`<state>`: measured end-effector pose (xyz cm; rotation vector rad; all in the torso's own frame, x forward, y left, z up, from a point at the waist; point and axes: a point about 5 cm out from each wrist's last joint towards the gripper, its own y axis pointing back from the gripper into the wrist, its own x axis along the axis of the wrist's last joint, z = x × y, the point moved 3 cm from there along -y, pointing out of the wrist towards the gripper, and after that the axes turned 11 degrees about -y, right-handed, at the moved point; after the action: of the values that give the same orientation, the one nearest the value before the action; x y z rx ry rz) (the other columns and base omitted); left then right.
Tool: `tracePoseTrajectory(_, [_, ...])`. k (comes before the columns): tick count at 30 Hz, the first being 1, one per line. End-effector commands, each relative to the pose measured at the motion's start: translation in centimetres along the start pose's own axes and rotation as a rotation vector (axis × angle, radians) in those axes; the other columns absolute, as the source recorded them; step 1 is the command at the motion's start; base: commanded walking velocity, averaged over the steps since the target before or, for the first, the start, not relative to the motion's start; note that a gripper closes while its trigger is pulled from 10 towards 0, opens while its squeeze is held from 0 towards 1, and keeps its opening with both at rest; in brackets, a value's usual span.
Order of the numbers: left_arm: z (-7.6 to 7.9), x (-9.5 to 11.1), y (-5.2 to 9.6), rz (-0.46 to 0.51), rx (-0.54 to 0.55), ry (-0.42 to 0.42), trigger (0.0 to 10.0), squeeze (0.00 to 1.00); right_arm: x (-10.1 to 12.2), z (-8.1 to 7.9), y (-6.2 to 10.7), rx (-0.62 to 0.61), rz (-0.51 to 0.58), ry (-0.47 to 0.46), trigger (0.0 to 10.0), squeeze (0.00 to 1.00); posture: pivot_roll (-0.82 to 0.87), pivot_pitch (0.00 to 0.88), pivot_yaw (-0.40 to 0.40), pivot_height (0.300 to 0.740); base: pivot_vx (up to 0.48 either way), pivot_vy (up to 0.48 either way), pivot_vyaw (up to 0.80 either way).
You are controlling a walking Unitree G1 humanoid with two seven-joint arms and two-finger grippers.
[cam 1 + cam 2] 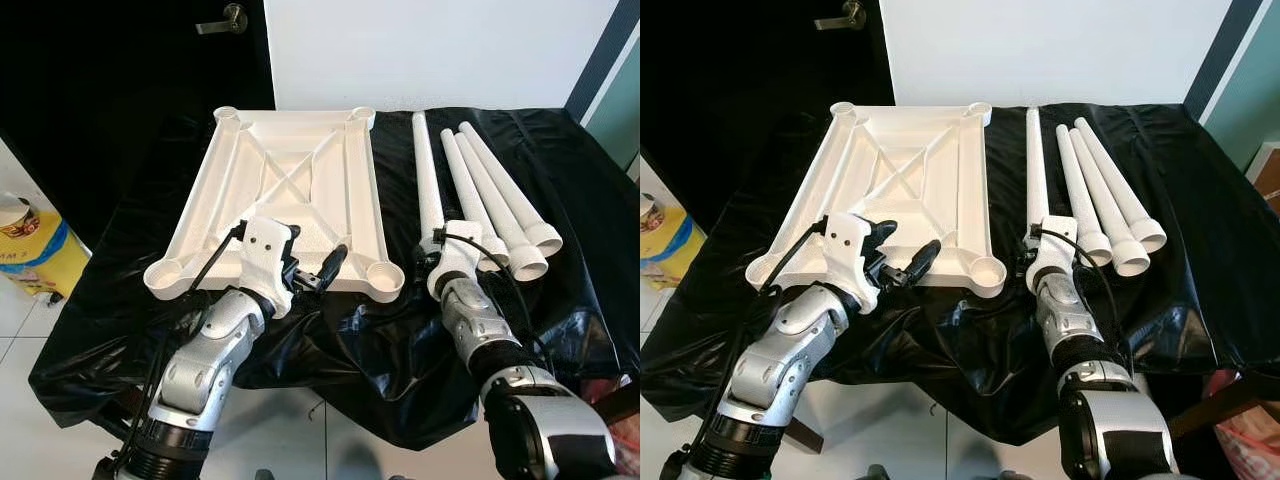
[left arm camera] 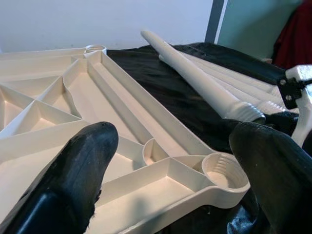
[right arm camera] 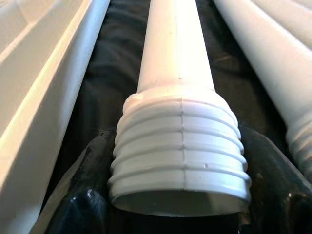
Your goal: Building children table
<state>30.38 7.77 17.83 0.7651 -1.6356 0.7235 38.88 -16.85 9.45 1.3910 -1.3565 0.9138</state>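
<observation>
Big black plastic sheet [image 1: 560, 300] draped under everything, crinkly and shiny. On top of it, straight ahead of the left gripper [image 1: 312, 262], a white moulded plastic tabletop [image 1: 285, 190] lying upside down, X-shaped ribs facing up, round threaded socket [image 2: 222, 174] at each corner. Nearest corner socket sitting just beyond and between that pincer's two black fingers [image 2: 73, 180], which are spread wide apart, gripping nothing, hovering at the tabletop's near edge.

Over to that pincer's right, four long white tapered plastic legs lying side by side on the sheet, threaded ends toward the robot. Innermost white leg [image 1: 427, 180] just beside the tabletop's edge, its ridged threaded end [image 3: 179, 156] nestled between the right gripper [image 1: 447, 262] fingers, black pads hugging both sides of the thread, so clamped on it. Other three legs [image 1: 495, 195] fanned out just past that pincer's outer side, close together, not touching it.
</observation>
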Motion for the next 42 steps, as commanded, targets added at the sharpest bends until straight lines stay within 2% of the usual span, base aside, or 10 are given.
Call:
tracePoseTrajectory(1, [-0.3,-0.1,0.0,-0.006,0.007,0.032,10.0,0.62,0.5,0.1,0.4,0.014,0.054,-0.029,10.0,0.0,0.04,0.0,-0.004,0.74,0.0,0.0,0.0])
tracePoseTrajectory(2, [-0.3,0.1,0.0,0.013,-0.003,0.065,10.0,1.0,1.0,-0.1,0.7,0.031,0.102,-0.038,10.0,0.0,0.04,0.0,-0.003,0.74,0.0,0.0,0.0])
tracePoseTrajectory(8, [-0.3,0.5,-0.1,0.048,-0.039,0.121,10.0,1.0,2.4,-1.0,1.8,0.114,0.223,-0.027,10.0,0.0,0.04,0.0,0.0,0.74,0.0,0.0,0.0])
tracePoseTrajectory(14, [-0.3,0.4,-0.8,0.022,-0.095,0.075,10.0,1.0,2.3,-2.5,3.1,0.239,0.256,-0.026,10.0,0.0,0.03,0.0,0.002,0.74,0.0,0.0,0.0])
tracePoseTrajectory(15, [-0.4,0.7,-1.2,0.031,-0.113,0.116,10.0,0.0,2.2,-3.1,3.4,0.277,0.256,-0.03,10.0,0.0,0.02,0.0,0.005,0.74,0.0,0.0,0.0])
tracePoseTrajectory(17, [-0.5,2.1,-2.2,0.095,-0.172,0.227,10.0,0.0,2.3,-4.3,4.0,0.365,0.265,-0.04,10.0,0.0,0.02,0.0,0.003,0.74,0.0,0.0,0.0])
tracePoseTrajectory(21, [-0.6,3.9,-2.9,0.168,-0.259,0.323,10.0,0.0,2.2,-5.4,4.8,0.452,0.268,-0.024,10.0,0.0,0.02,0.0,0.009,0.74,0.0,0.0,0.0])
tracePoseTrajectory(25, [-0.6,3.9,-2.9,0.168,-0.259,0.323,10.0,0.0,2.2,-5.4,4.8,0.452,0.268,-0.024,10.0,0.0,0.02,0.0,0.009,0.74,0.0,0.0,0.0])
tracePoseTrajectory(28, [-0.9,4.7,-3.3,0.199,-0.329,0.418,10.0,0.0,2.0,-6.6,6.0,0.565,0.28,0.01,10.0,0.0,0.0,0.0,0.023,0.74,0.0,0.0,0.0])
tracePoseTrajectory(42, [-3.0,3.7,-4.8,0.097,-0.317,0.389,10.0,0.0,2.1,-9.0,8.9,0.77,0.302,-0.05,10.0,0.0,0.01,0.0,0.033,0.74,0.0,0.0,0.0])
